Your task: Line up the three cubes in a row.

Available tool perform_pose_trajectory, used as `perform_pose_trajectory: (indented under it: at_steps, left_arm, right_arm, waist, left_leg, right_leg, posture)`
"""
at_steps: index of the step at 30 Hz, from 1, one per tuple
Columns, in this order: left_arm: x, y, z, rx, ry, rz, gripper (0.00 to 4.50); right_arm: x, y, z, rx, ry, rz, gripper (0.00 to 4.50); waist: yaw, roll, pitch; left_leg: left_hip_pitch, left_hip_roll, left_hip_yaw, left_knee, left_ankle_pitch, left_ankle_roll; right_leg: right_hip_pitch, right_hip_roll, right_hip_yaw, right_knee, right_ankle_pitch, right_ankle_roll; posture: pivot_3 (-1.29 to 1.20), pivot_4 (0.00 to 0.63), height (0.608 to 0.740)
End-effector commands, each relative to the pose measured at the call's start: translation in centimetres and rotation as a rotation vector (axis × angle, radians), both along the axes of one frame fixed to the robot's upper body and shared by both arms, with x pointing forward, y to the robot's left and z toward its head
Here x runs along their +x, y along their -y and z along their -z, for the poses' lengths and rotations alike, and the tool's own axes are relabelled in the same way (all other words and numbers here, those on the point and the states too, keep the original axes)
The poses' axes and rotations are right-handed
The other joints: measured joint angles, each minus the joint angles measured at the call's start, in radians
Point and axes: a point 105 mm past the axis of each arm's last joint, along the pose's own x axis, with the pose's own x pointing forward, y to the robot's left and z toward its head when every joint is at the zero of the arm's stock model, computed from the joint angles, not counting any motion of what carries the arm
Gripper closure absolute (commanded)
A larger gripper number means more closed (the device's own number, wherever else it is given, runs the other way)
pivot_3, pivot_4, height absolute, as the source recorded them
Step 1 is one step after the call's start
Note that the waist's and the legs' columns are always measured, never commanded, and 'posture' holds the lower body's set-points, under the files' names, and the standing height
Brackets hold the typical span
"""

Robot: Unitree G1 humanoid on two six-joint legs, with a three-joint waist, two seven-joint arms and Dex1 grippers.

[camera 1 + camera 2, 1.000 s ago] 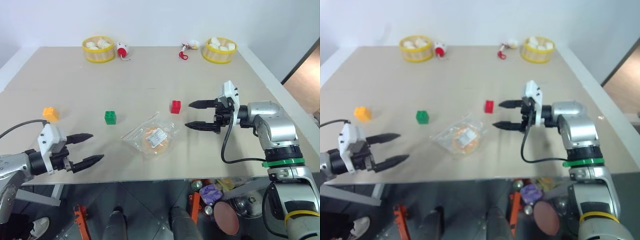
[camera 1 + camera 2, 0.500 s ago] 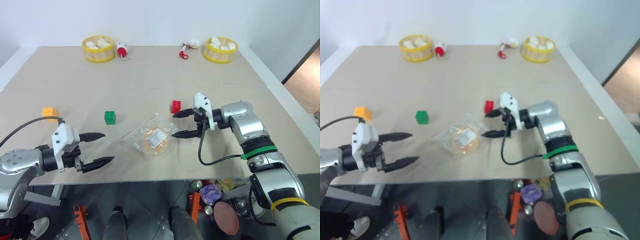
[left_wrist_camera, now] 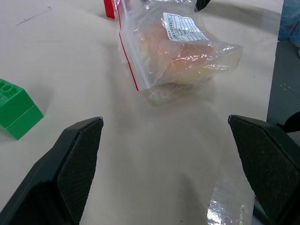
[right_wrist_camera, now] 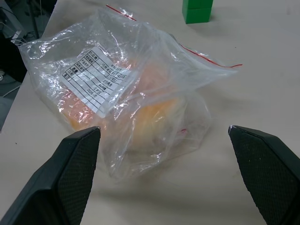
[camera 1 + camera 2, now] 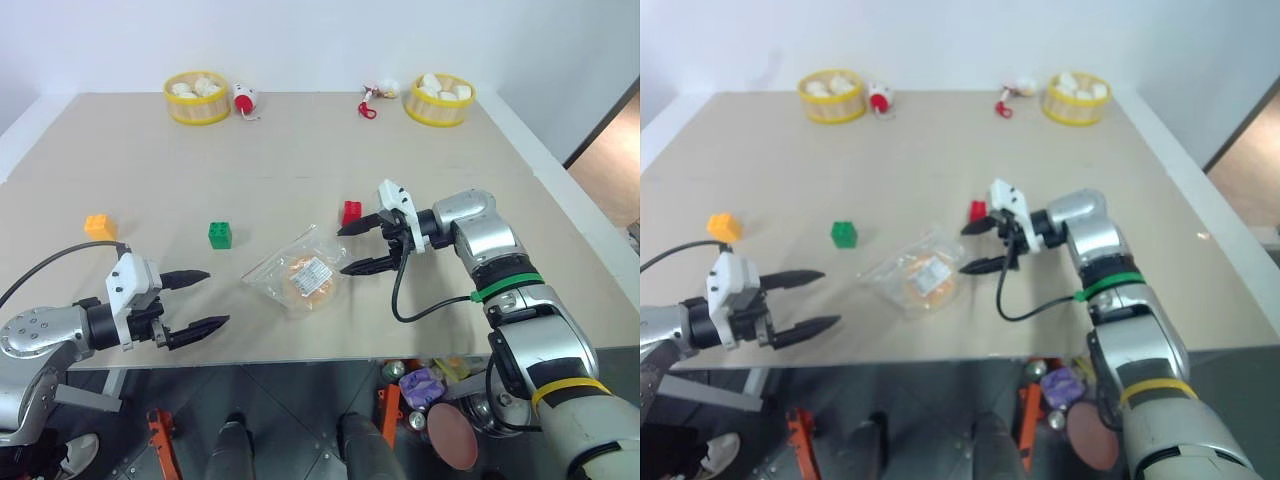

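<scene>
Three bricks stand apart on the tan table (image 5: 300,150): the orange-yellow one (image 5: 99,226) at the left, the green one (image 5: 220,235) to its right, and the red one (image 5: 352,213) near the middle. My right gripper (image 5: 342,250) points left and is open and empty. Its far fingertip lies just on the near side of the red brick, and its near fingertip is by the edge of a snack bag. My left gripper (image 5: 217,297) hangs open and empty over the front left of the table, nearer than the green brick (image 3: 16,115).
A clear bag with an orange snack (image 5: 303,275) lies between the green and red bricks, slightly nearer. Two round yellow baskets (image 5: 196,97) (image 5: 438,98) and small red-and-white toys (image 5: 245,100) sit along the far edge. The table's front edge runs close below my left gripper.
My right gripper has swung left and down, from right of the red brick to beside it at the bag's edge. My left gripper has moved a little to the right.
</scene>
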Motion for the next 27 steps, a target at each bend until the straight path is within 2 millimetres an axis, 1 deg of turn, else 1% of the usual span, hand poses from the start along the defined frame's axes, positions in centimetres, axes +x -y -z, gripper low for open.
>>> perform_pose_trajectory:
  at_steps: [1,9,16,22,26,27]
  left_arm:
    - [0.0,0.3,-1.0,-0.014,0.05,0.009,0.08]
    - [0.1,0.5,-1.0,-0.026,0.053,0.007,0.08]
    - [0.1,0.6,-1.0,-0.04,0.061,-0.004,0.08]
    - [0.1,0.7,-0.9,-0.048,0.062,-0.012,0.08]
    - [0.3,0.7,-1.0,-0.055,0.07,-0.023,0.0]
    - [0.3,0.7,-1.0,-0.057,0.072,-0.028,0.0]
  right_arm:
    - [-0.7,-1.4,0.5,-0.016,-0.019,-0.078,0.0]
    - [-1.1,-3.5,1.6,-0.011,-0.058,-0.103,0.0]
    - [-1.4,-4.6,3.6,-0.058,-0.055,-0.106,0.0]
    - [-1.5,-5.3,4.0,-0.061,-0.065,-0.107,0.0]
    - [-1.3,-6.2,4.7,-0.061,-0.043,-0.091,1.04]
    - [-1.2,-6.3,4.7,-0.057,-0.042,-0.084,1.47]
  waist:
    - [0.0,0.0,0.0]
    - [0.0,0.0,0.0]
    - [-0.001,0.0,0.0]
    - [-0.001,0.0,0.0]
    - [-0.004,-0.001,0.0]
    - [-0.004,-0.001,0.0]
  left_leg:
    - [0.0,0.0,0.0,0.0,0.0,0.0]
    - [0.0,0.0,0.0,0.0,0.0,0.0]
    - [0.001,0.0,0.0,0.0,0.0,0.0]
    - [0.003,0.0,0.0,0.0,0.0,0.0]
    - [0.005,0.0,0.0,0.0,0.0,0.0]
    - [0.006,0.0,0.0,0.0,0.0,0.0]
  right_leg:
    - [0.0,0.0,0.0,0.0,0.0,0.0]
    - [0.0,0.0,0.0,0.001,0.0,0.0]
    - [0.0,0.0,0.0,0.002,0.0,0.0]
    - [0.0,0.001,0.0,0.005,0.0,0.0]
    - [0.0,0.001,0.0,0.007,0.0,0.0]
    - [0.001,0.001,0.0,0.007,0.0,0.0]
  posture:
    - [0.0,0.15,0.74]
    - [0.0,0.15,0.74]
    - [0.0,0.15,0.74]
    - [0.0,0.15,0.74]
    - [0.0,0.15,0.74]
    - [0.0,0.15,0.74]
